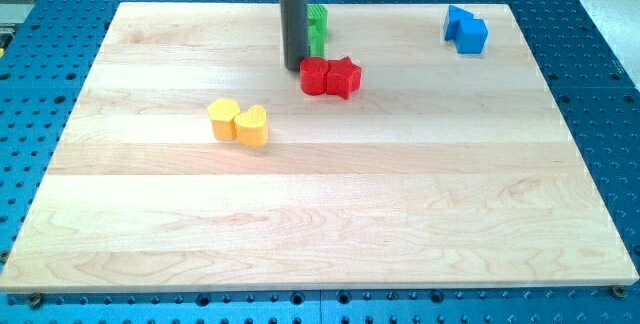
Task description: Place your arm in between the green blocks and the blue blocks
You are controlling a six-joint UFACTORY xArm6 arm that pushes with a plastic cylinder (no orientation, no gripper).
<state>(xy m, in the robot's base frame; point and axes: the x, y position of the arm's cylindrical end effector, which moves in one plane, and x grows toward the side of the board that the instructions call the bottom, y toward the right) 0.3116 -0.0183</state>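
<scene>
My rod comes down from the view's top and my tip (295,67) rests on the board just left of the red blocks. The green blocks (317,29) sit right behind the rod, partly hidden by it, near the top middle. The blue blocks (466,30), two joined pieces, lie at the top right. My tip is to the left of the green blocks, not between them and the blue ones.
Two red blocks (331,76), a cylinder and a star shape, touch each other just right of my tip. Two yellow blocks (239,122) lie side by side at the left middle. The wooden board (320,224) sits on a blue perforated table.
</scene>
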